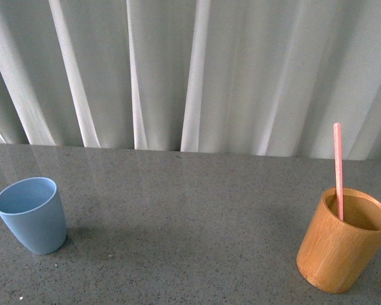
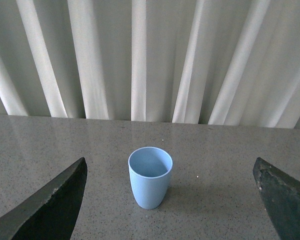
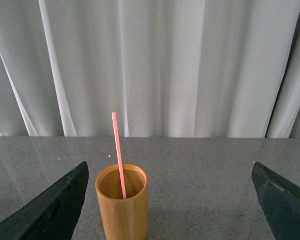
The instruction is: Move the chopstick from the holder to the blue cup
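Note:
An orange-brown wooden holder stands at the right of the grey table, with a pink chopstick upright inside it. The light blue cup stands empty at the left. Neither arm shows in the front view. My left gripper is open, and the blue cup stands ahead of it between its dark fingers. My right gripper is also open, facing the holder and the chopstick, which sit nearer one finger.
The grey speckled table runs back to a white pleated curtain. A broad stretch of tabletop lies between the cup and the holder.

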Available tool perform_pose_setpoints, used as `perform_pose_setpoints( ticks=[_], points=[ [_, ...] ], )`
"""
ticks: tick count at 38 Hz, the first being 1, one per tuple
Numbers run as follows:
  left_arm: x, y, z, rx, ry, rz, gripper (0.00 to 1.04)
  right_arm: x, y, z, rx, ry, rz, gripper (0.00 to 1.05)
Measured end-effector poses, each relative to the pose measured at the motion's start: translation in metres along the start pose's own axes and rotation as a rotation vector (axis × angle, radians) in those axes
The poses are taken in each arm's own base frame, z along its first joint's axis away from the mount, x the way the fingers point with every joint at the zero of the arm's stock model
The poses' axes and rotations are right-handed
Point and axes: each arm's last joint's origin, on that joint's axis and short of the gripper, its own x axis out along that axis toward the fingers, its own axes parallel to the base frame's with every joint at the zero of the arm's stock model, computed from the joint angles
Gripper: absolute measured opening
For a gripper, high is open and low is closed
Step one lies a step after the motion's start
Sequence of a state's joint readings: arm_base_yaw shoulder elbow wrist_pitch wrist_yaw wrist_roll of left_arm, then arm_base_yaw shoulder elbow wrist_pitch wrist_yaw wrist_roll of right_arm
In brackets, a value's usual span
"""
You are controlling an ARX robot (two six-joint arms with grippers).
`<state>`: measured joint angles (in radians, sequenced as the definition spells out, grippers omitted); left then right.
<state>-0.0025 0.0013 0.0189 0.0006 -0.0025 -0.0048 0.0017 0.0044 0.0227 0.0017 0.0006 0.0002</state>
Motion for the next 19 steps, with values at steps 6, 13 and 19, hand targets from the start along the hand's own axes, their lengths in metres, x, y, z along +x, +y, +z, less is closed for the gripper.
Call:
perform_pose_setpoints(
  ticks=[6,13,19],
  points=[
    [0.0000,0.0000,-0.0001,0.000,0.000,0.000,0.98,0.0000,0.0000,0.0000,0.000,0.000,0.000,0.95],
    [0.0000,0.0000,0.0000,0.000,0.000,0.000,0.98,0.0000,0.0000,0.0000,0.000,0.000,0.000,0.95],
    [0.0000,0.0000,0.0000,0.000,0.000,0.000,0.98,0.0000,0.0000,0.0000,0.000,0.000,0.000,0.95]
  ],
)
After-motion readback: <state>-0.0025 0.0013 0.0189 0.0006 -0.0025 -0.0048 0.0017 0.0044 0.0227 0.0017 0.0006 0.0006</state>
